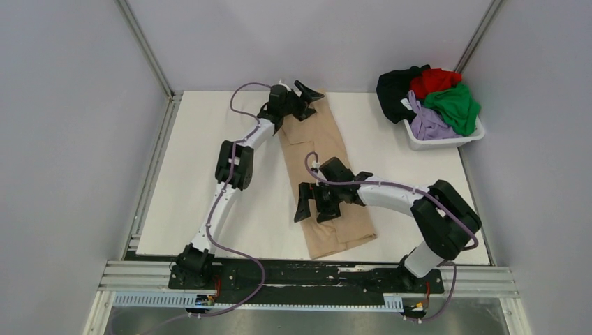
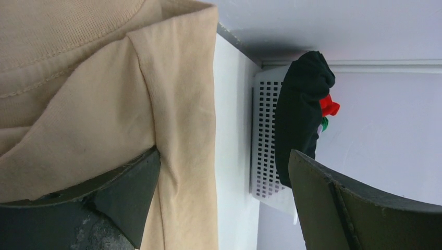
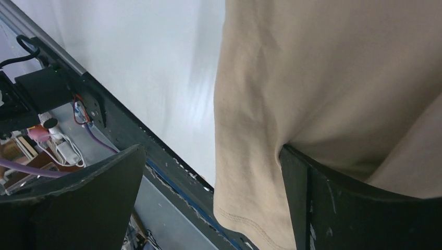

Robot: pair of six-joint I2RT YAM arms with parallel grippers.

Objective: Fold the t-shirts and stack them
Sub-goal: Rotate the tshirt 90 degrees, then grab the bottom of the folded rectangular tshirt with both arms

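Early going: approx one shirt part-folded out of five. Mid-way across the white tabletop (image 1: 209, 174): the tan soft-cloth t-shirt (image 1: 317, 150), laid flat as a long narrow strip w/ sides apparently tucked in, collar end far, hem end near the front edge. Judging by that shape, lengthwise folds done, crosswise fold(s) not yet. Over the collar end: left gripper (image 1: 307, 103), jaws spread wide, one finger on the tan cloth and the other off to the side. Nothing clamped as far as the wrist view shows. Over the lower half of the strip: right gripper (image 1: 314, 209), likewise spread wide, cloth dimpled against one finger, the other over bare table; no hold. Far right corner: white perforated plastic basket (image 1: 447, 143) w/ the rest heaped in — crumpled black t-shirt (image 1: 394, 87), red t-shirt (image 1: 434, 80), green t-shirt (image 1: 455, 106), lavender t-shirt (image 1: 429, 125), none folded. No stack begun anywhere in view. Left to do, at a guess: fold the tan strip end-to-end, set it down as stack base, then pull out, flatten, fold and stack the other four — so most of the job ahead.
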